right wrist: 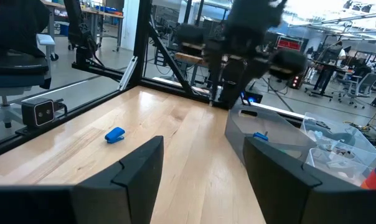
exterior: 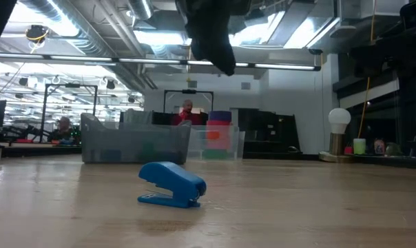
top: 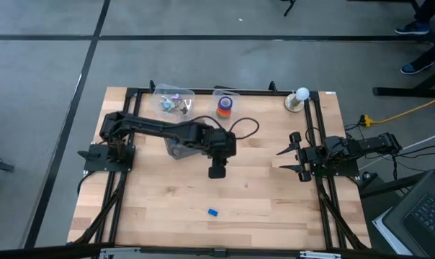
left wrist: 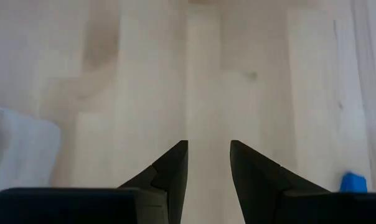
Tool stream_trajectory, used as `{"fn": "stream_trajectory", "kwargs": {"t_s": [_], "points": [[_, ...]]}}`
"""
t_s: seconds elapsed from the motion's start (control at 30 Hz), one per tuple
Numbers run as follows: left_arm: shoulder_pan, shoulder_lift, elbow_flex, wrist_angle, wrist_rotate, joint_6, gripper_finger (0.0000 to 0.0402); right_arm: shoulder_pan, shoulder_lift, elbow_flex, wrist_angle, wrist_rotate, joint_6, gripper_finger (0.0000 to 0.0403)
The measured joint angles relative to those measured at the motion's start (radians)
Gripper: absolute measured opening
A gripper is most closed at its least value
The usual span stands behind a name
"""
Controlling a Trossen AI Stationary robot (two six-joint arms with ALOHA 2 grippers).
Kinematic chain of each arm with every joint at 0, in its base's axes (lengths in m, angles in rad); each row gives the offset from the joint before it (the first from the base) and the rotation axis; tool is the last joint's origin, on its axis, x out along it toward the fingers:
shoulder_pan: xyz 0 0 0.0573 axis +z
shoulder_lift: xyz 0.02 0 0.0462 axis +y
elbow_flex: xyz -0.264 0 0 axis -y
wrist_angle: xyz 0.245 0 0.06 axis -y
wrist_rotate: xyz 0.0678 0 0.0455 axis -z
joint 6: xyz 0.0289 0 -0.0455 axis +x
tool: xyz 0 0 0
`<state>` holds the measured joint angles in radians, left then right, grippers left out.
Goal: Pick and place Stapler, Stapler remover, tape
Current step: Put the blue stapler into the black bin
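A small blue stapler [top: 212, 212] rests on its base on the bare wood near the table's front, also seen in the low view [exterior: 171, 184] and the right wrist view [right wrist: 115, 135]. Coloured tape rolls [top: 225, 106] sit stacked in a clear container at the far edge. My left gripper [top: 217, 174] hangs open above the table's middle, farther from the front than the stapler, with nothing between its fingers [left wrist: 208, 144]. My right gripper [top: 281, 160] waits open at the right edge. A small blue piece [right wrist: 259, 135] lies in a grey bin; I cannot tell whether it is the stapler remover.
A grey bin [top: 178, 148] lies under my left arm. A clear container [top: 173, 101] with small mixed items stands at the far edge beside the tape's container. A lamp with a round bulb [top: 300, 97] stands at the far right. Bare wood surrounds the stapler.
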<state>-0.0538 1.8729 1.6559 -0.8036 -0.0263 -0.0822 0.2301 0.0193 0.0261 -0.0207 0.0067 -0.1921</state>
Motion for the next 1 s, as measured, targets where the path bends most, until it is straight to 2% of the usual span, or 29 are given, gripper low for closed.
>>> {"fn": "stream_trajectory", "kwargs": {"t_s": [0.3,0.53,0.8,1.0], "points": [[-0.076,0.000,-0.092,0.028,0.029,0.088,0.0120,0.000,0.000,0.000,0.000,0.000,0.000,0.0225],[-0.135,0.000,-0.164,0.081,0.078,0.122,0.0150,0.000,0.000,0.000,0.000,0.000,0.000,0.0225],[-0.206,0.000,-0.168,0.124,0.078,0.122,0.0191,0.000,0.000,0.000,0.000,0.000,0.000,0.0225],[-0.259,0.000,-0.168,0.164,0.073,0.122,0.0206,0.000,0.000,0.000,0.000,0.000,0.000,0.0225]]}}
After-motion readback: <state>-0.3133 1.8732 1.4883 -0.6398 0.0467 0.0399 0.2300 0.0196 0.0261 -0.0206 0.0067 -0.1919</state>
